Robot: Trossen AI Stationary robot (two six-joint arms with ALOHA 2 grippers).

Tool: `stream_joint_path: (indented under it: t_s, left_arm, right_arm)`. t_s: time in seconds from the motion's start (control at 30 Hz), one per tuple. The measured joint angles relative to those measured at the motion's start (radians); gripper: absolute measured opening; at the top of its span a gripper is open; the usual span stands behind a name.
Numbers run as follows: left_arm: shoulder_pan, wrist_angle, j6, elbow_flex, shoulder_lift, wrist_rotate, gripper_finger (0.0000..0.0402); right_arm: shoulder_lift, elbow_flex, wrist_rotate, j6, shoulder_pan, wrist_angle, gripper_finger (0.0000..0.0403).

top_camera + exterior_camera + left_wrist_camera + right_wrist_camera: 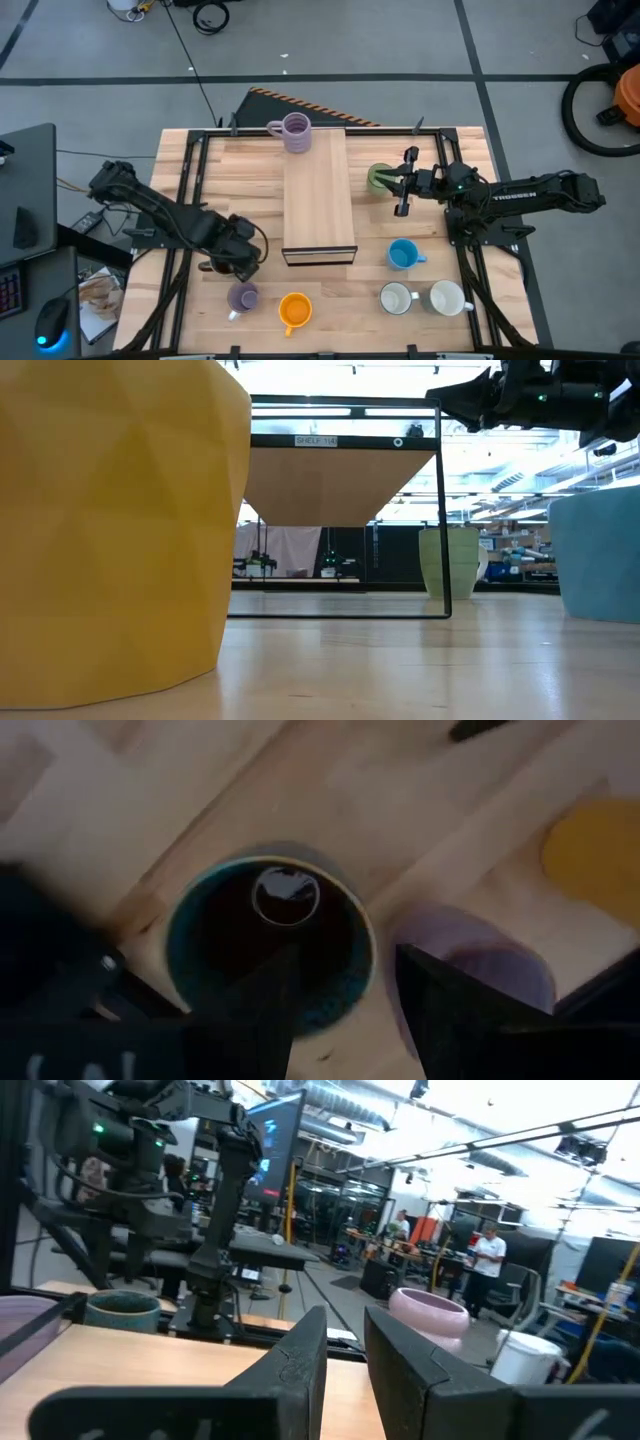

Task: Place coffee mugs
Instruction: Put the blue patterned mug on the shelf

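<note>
Risk of a tipped or dragged dark brown mug (268, 930) if closed off-centre: left gripper (346, 962) still well above it at about 8 o'clock on the table (330, 320), fingers apart (wall not yet between them). Thin wall, smooth glaze: likely to swing on a lift.

Also a chance of knocking the lilac mug (478, 960), just beside at 5 o'clock from the brown one, with the orange mug (294, 310) a little further round at 4 o'clock.

Dark glossy inside, teal-tinged rim, upright, handle sticking out to the left.

Right gripper (345, 1348) waiting at 2 o'clock near the green mug (378, 178), a narrow gap between fingers, nothing held.
</note>
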Motion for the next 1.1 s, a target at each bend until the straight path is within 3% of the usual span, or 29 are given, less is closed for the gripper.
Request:
stream_joint_path:
  t_s: [0.13,0.4,1.1]
  left_arm:
    - [-0.008,0.035,-0.093,0.0,0.036,0.017,0.0172]
    - [-0.058,0.062,-0.122,0.0,0.127,0.031,0.0172]
    - [-0.102,0.074,-0.061,0.0,0.195,-0.024,0.0172]
  right_arm:
    - [0.0,0.0,-0.018,0.0,0.0,-0.004,0.0077]
    - [0.0,0.0,-0.063,0.0,0.0,-0.008,0.0077]
    - [0.0,0.0,-0.164,0.051,0.0,-0.05,0.0077]
